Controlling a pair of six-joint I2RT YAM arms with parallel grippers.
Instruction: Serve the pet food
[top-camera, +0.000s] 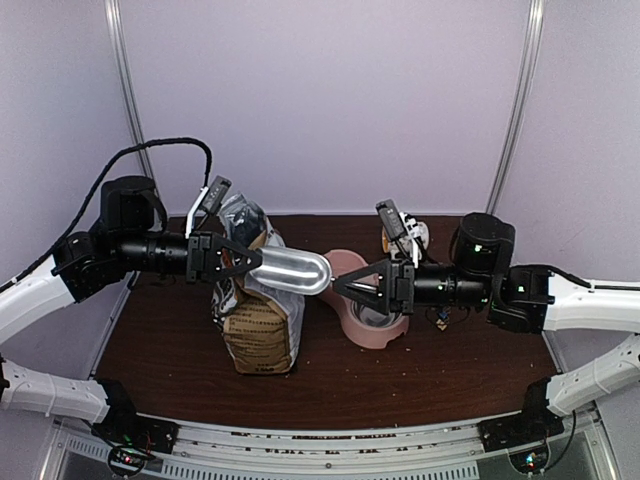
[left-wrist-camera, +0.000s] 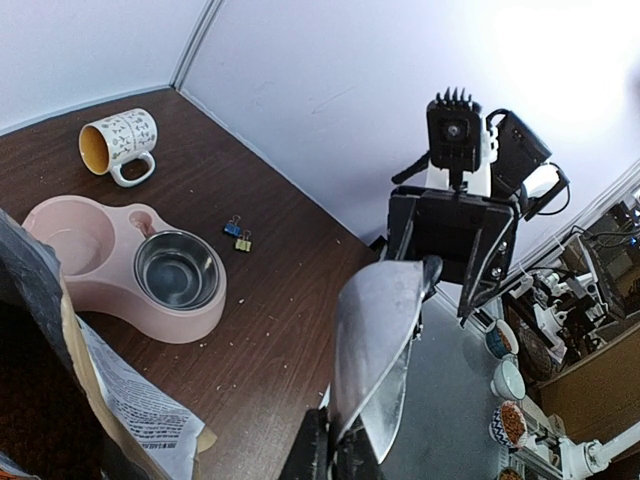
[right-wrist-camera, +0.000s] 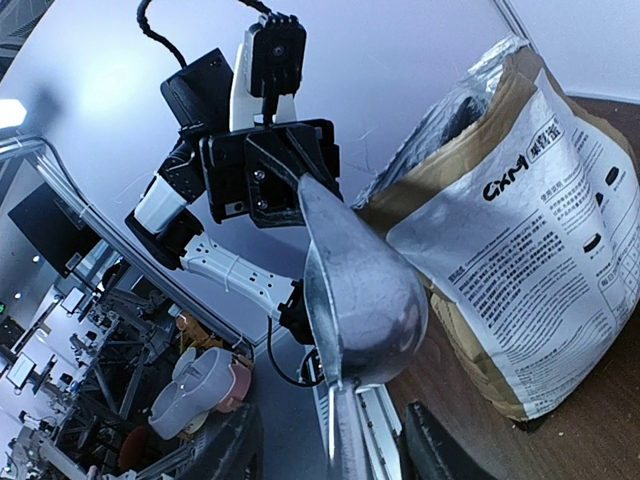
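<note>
Left fingers: clamped on scoop
Right fingers: apart, flanking scoop handle
Pink bowl: empty; pet food unserved, scooping not yet done

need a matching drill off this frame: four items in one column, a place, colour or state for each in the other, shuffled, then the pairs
1. scoop
2. mug
3. steel bowl
4. binder clips

A. empty, seated in the pink feeder
B. white outside, yellow inside
C. lying on the table beside the feeder
D. held by the left gripper

Pairs: 1-D, 2-B, 3-A, 4-C
</note>
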